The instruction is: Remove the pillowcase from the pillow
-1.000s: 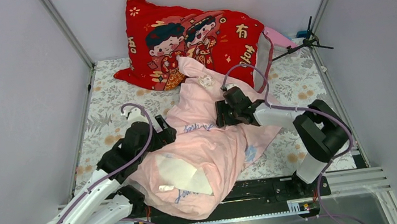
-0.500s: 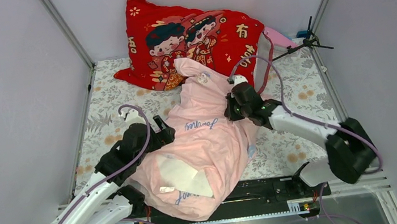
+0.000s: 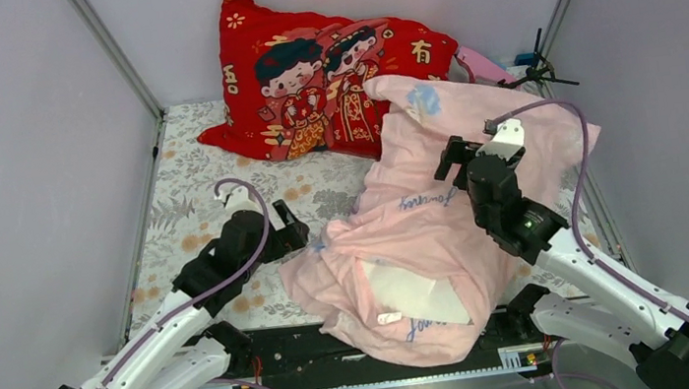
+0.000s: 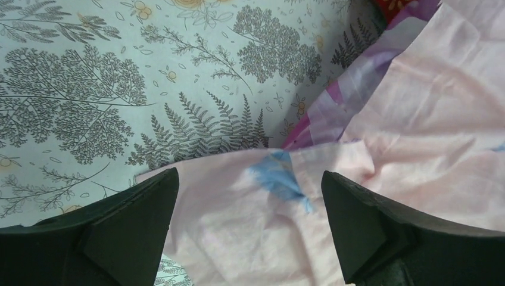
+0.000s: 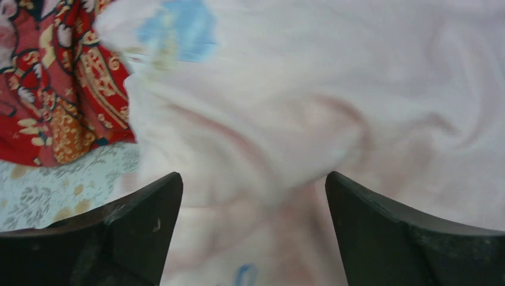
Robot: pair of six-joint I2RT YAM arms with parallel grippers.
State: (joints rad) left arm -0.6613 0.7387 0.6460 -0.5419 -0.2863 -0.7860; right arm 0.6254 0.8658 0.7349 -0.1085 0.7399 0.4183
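Note:
The pale pink pillowcase (image 3: 443, 222) lies crumpled from the table's near middle to the back right. Its far end drapes toward the right wall. A cream-white patch of the pillow (image 3: 410, 291) shows in a gap near the front edge; the rest is hidden. My left gripper (image 3: 294, 232) is open at the case's left edge. In the left wrist view the jaws (image 4: 249, 179) straddle pink fabric (image 4: 417, 119) with a blue print. My right gripper (image 3: 450, 157) is open over the case's middle. In the right wrist view (image 5: 253, 179) pink cloth (image 5: 327, 107) lies between the jaws, not pinched.
The red cartoon cushion (image 3: 325, 68) leans against the back wall and shows in the right wrist view (image 5: 53, 89). A black stand (image 3: 534, 72) and a pink object (image 3: 483, 63) sit at the back right corner. A floral cloth (image 3: 192, 193) covers the table, with frame posts at both sides.
The pink bundle has shifted to the right and its far end has swung from the middle to the back right. The right arm swung right with it. The left arm has barely moved.

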